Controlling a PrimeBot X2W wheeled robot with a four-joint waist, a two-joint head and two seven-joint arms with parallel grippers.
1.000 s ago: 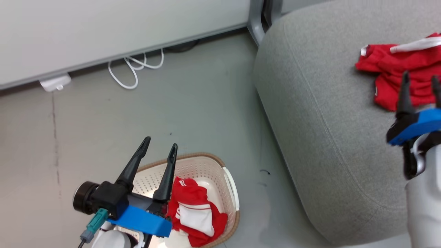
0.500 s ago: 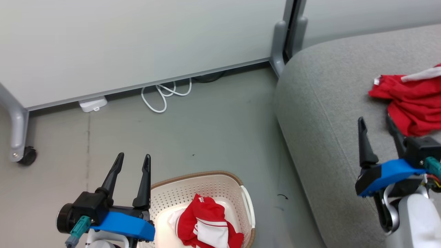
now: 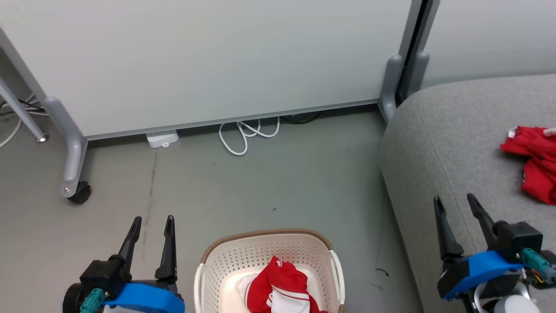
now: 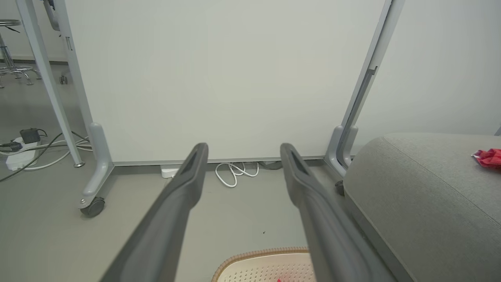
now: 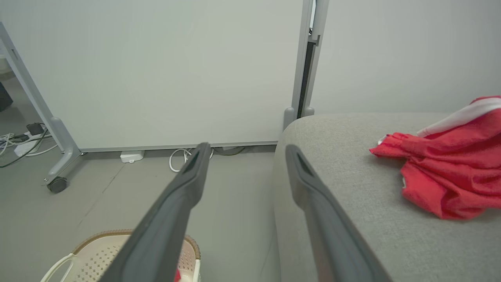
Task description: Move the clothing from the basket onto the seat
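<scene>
Since one piece is across already, the large light grey fabric sofa cushion that serves as the seat (image 3: 456,143) carries a bright red sports garment with white trim (image 3: 536,174). It lies crumpled well back from the rounded edge, where I judge it cannot slide off. On the floor beside the seat stands the cream-white oval perforated plastic basket (image 3: 260,256) with its brown woven-look rim. The second red-and-white garment (image 3: 278,284) lies bunched inside it, so I take that as my next pick. My left tool (image 3: 154,218) hangs just left of the basket and my right tool (image 3: 453,198) is at the seat's near edge. Both stand wide open and empty, ready to reach.
</scene>
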